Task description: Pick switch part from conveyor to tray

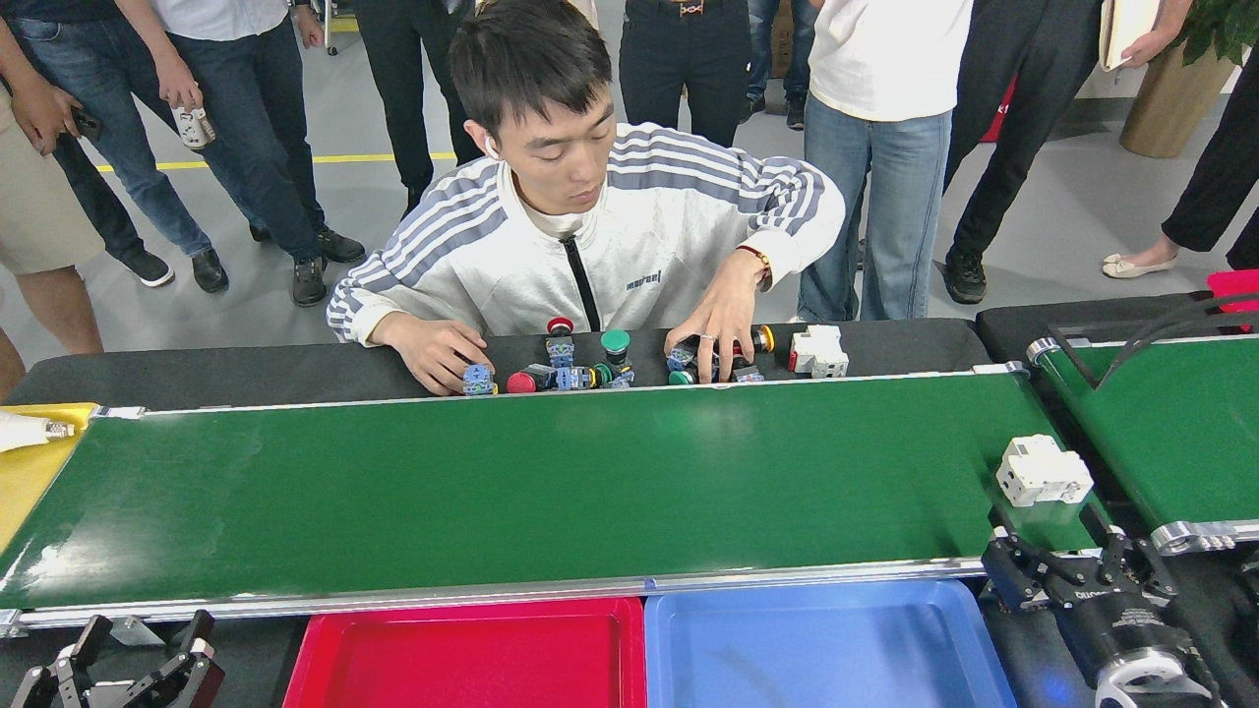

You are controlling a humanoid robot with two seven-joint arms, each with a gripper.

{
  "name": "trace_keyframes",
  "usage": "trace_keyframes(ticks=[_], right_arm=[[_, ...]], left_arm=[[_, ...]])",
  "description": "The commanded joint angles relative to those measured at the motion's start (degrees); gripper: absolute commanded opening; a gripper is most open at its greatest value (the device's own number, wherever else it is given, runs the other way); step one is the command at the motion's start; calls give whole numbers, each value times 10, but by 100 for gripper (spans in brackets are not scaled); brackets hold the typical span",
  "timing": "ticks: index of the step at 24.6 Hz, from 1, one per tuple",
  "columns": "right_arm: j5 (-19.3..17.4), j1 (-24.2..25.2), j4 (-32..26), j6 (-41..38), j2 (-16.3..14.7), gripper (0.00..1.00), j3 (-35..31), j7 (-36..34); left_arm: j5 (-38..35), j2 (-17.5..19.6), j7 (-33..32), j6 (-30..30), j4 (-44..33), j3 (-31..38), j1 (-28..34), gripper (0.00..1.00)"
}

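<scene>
Switch part [1043,470], a white blocky piece, sat on the conveyor [551,482] at its far right end, close to the near rail and just in front of the right gripper [1060,556]. That gripper reached up over the near rail at the belt's right corner, its dark fingers [1013,568] spread apart on either side of a gap, with nothing between them; the white part lay just beyond the tips, and I could not tell whether a fingertip touched it. The left gripper [128,659] hung low below the near rail at the left end, well apart from everything on the belt, its fingers splayed open and holding nothing.

Against the near rail stood 2 trays side by side, touching: a red tray [472,654] on the left and a blue tray [816,649] on the right, both bare inside as far as I could see.

Behind the far rail, on the black counter [246,374], a person in a white striped jacket [590,246] leaned in with both hands among a cluster of small push-button parts [575,369] with red and green caps. Another white block [818,351] rested at the right of that cluster. A second, shorter green belt [1170,423] ran off at the right edge. Several onlookers stood behind.
</scene>
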Motion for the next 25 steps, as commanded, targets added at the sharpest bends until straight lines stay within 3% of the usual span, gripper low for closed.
trace_keyframes(ticks=[1,9,25], right_arm=[[1,-16,3,3,-10,100,7,7],[1,-32,20,31,-28,100,31,8],[1,-61,37,30,-27,100,109,18]], left_arm=[[-1,4,3,-1,-7,1,-5,100],[-2,7,3,-1,-5,1,-5,100],[-4,9,3,3,-3,-12,-19,100]])
